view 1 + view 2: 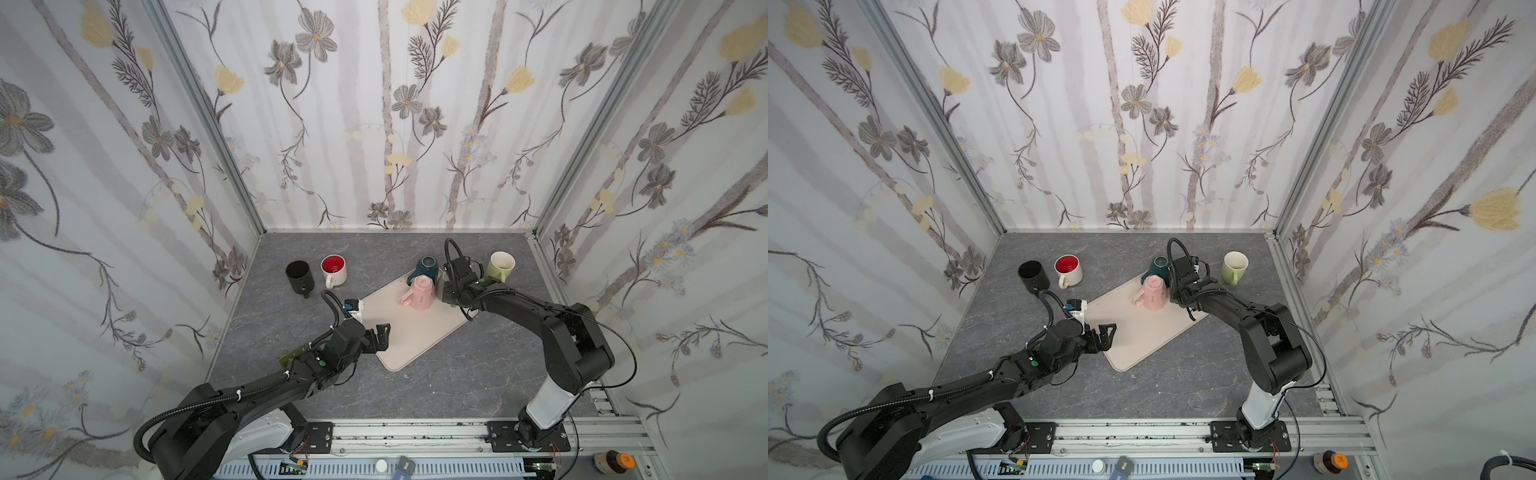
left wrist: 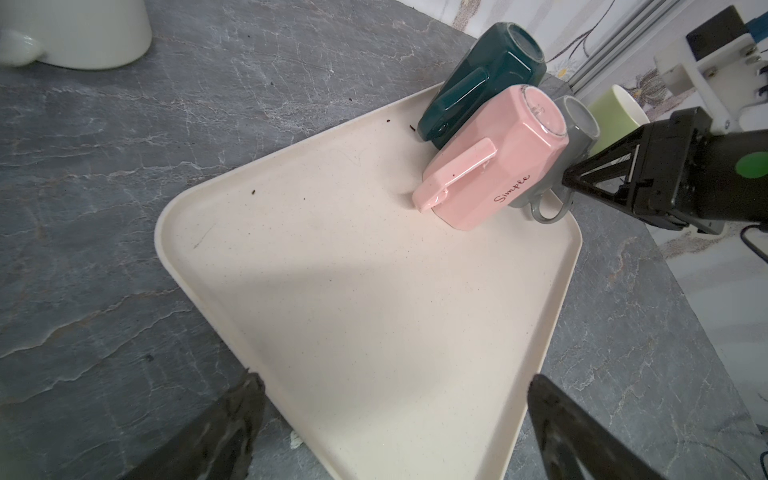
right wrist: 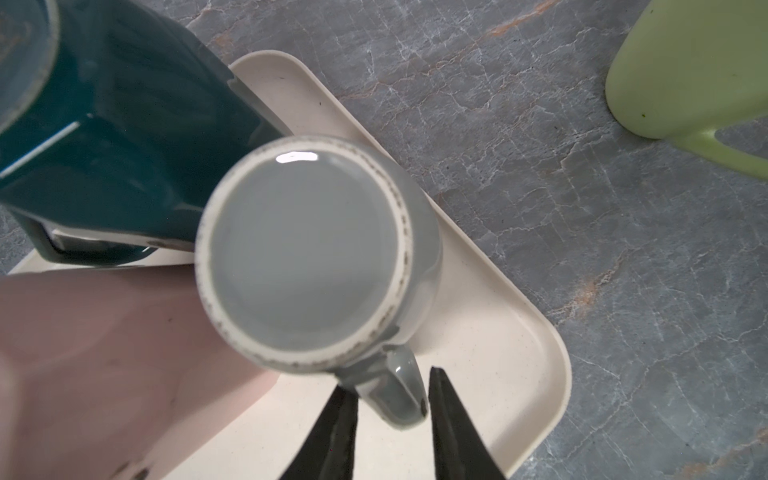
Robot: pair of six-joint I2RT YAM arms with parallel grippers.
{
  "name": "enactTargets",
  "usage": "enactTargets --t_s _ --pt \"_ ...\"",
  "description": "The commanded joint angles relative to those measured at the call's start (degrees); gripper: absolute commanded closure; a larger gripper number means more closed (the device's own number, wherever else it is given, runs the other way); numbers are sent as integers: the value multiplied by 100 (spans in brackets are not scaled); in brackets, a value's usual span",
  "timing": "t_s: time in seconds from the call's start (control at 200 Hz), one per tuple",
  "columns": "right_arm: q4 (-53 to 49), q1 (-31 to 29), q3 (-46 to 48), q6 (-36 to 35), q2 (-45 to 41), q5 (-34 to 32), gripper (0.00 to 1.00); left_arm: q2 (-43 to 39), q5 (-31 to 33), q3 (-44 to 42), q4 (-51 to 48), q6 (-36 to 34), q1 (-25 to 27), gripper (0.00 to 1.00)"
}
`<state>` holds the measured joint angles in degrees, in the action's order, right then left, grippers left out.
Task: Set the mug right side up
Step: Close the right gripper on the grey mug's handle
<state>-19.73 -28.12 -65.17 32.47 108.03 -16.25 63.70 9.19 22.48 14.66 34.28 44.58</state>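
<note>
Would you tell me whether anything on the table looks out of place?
Three mugs stand upside down, bunched at one corner of the cream tray: teal mug, pink mug, grey mug. Off the tray, the black mug, white mug and green mug are upright. A few dark specks litter the tray.

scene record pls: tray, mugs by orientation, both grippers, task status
tray: cream tray, three mugs crowded at its far end
upside down: teal mug, pink mug, grey mug
upright, off tray: black mug, white mug with red inside, green mug
right gripper: fingers either side of the grey mug's handle; grip unclear
left gripper: open, empty, over the tray's near-left edge
status: grey mug not yet turned
</note>
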Motion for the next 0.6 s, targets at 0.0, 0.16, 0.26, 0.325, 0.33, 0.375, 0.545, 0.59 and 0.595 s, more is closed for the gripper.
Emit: enactTargets --t_s 0.0,0.16,0.26,0.325,0.33,0.375,0.545,0.59,0.595 --pt "8 21 -116 -111 77 -120 70 14 -5 13 204 17 -1 0" --pt "-131 26 -338 -266 211 -106 71 47 -18 11 222 26 -3 0" --pt "-220 52 -452 -352 305 -58 72 79 -38 11 249 42 -3 0" --pt "-215 62 -479 -395 332 -27 73 105 -47 20 255 43 -15 0" --pt "-215 62 -484 -402 337 -23 73 111 -48 20 256 48 -13 0" --pt "-226 70 -499 -432 350 8 73 119 -49 20 265 53 -11 0" --pt "-225 88 -602 -607 411 145 74 147 -62 24 281 61 -10 0" --pt "-232 91 -641 -656 436 187 74 151 -67 22 293 61 -15 0" --pt "-233 93 -648 -664 442 190 74 151 -67 25 288 61 -13 0"
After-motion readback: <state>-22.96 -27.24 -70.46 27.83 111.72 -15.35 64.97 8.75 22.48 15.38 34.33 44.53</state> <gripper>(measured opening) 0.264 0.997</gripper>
